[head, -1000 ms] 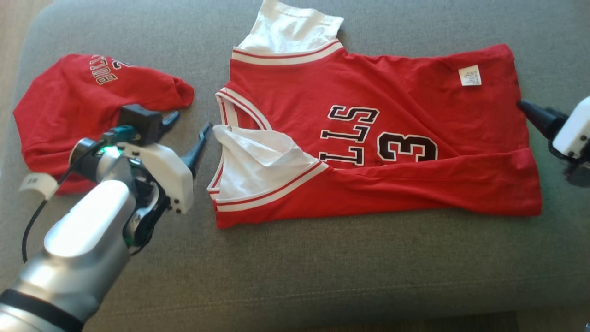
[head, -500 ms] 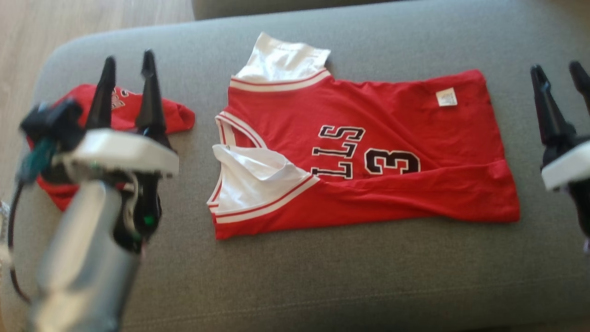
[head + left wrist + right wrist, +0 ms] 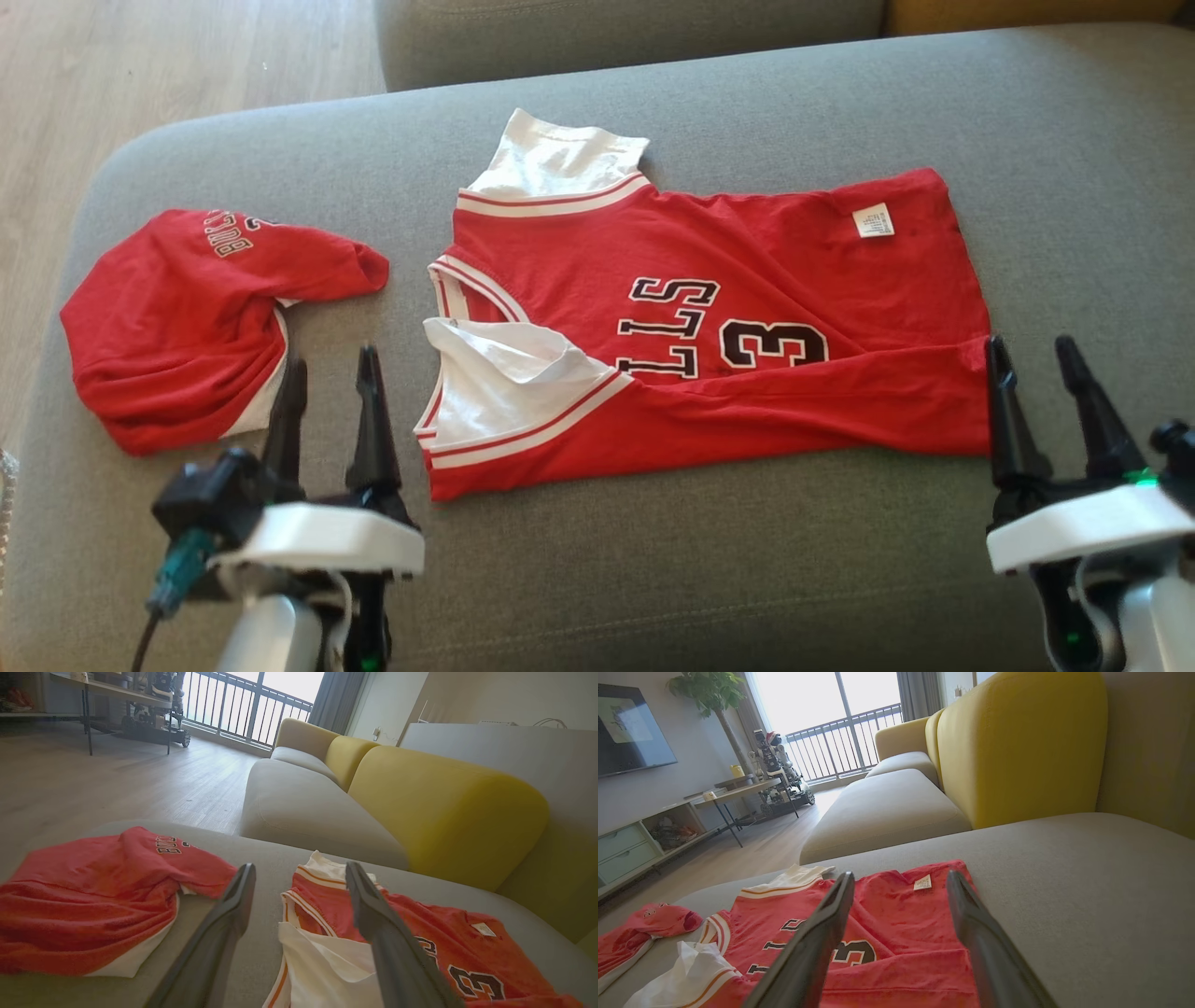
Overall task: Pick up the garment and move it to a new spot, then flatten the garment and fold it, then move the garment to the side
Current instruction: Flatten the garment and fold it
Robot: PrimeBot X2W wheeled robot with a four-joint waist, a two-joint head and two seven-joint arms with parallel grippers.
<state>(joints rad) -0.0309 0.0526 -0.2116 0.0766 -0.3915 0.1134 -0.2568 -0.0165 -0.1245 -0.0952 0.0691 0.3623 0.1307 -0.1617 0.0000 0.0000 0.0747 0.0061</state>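
**Head view.** The jersey (image 3: 747,252), red with white trim, black-and-white lettering and a "3", lies spread on the grey sofa cushion (image 3: 653,579). Its collar is toward the robot's left and its hem toward the right. The near long edge is folded up over the body in a band. One white sleeve (image 3: 555,154) sticks out at the far edge; the other sleeve (image 3: 509,383) lies crumpled beside the neck opening. A white label (image 3: 873,221) shows near the far hem corner.

I read my left end effector (image 3: 330,359) as open and empty. Its two dark fingers stand apart over the cushion near the jersey's collar end, between the jersey and a second red garment (image 3: 177,336). That garment lies bunched at the cushion's left end, apart from the jersey.

My right end effector (image 3: 1030,343) is likewise open and empty, with its tips just beside the near hem corner. I cannot tell whether the inner tip touches the cloth.

**Left wrist view.** The fingers (image 3: 219,938) rise between the two garments, one of them crossing the jersey's collar end.

**Right wrist view.** The fingers (image 3: 812,947) point across the jersey's hem end, with the label visible between them. A yellow backrest (image 3: 1017,742) rises behind the cushion. In the head view, wooden floor (image 3: 187,65) lies beyond the cushion's left end.
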